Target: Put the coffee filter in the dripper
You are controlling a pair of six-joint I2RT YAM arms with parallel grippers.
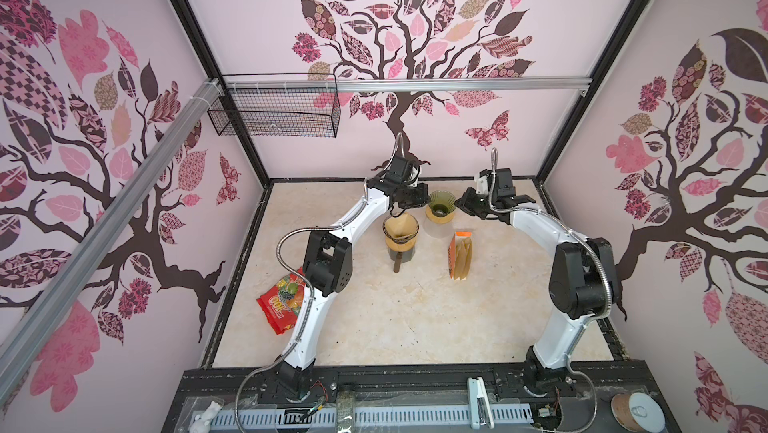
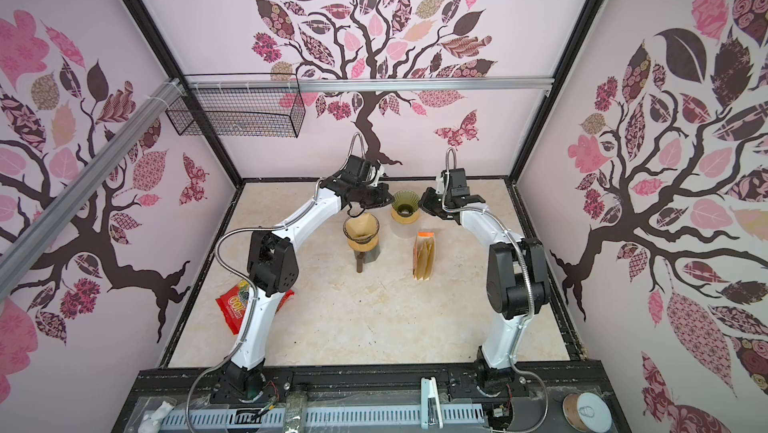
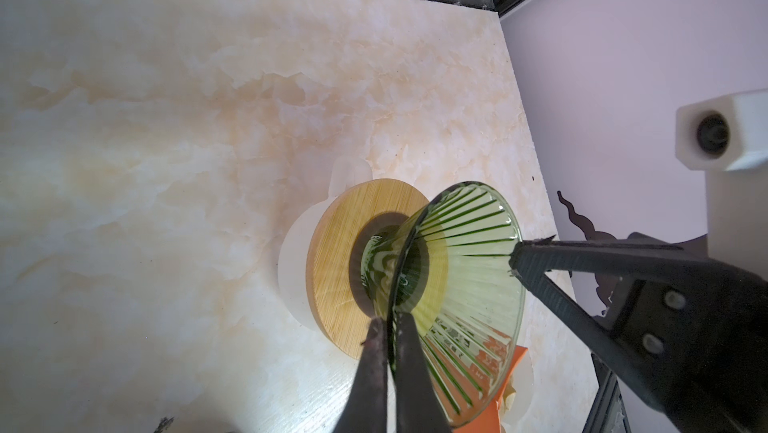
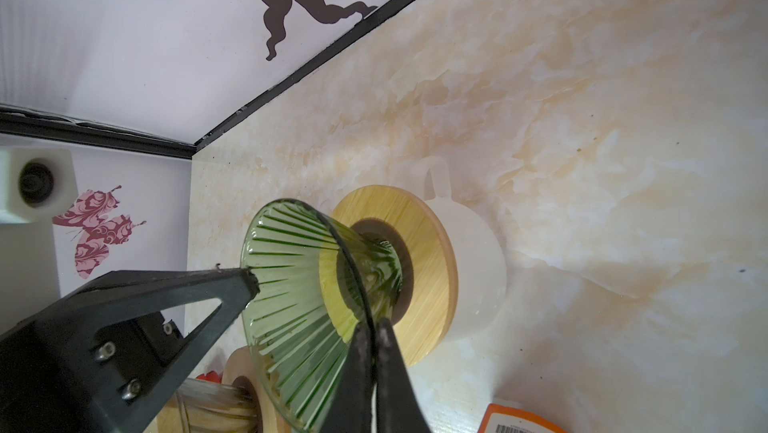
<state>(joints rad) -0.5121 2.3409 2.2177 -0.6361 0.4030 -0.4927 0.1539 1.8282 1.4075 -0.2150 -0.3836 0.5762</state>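
Wrist views are showing you the left jaws and right jaws each clamping opposite sides of the rim of the empty green dripper (image 3: 469, 244) standing on its mug (image 3: 291, 260), while the coffee filters (image 1: 463, 258) are lying packed on the surface (image 3: 166, 161) nearby, so, by my judgement, the placing itself is remaining undone.

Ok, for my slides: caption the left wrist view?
Left end effector and right end effector pinch opposite sides of the green glass dripper.

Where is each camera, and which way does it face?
Top views: high at the front, looking down over the table; left arm and right arm show.
Left wrist: behind the left gripper, looking at the green dripper; right gripper opposite.
Right wrist: behind the right gripper, facing that dripper; left gripper opposite.
Shared: both wrist views show both grippers pinching its rim.
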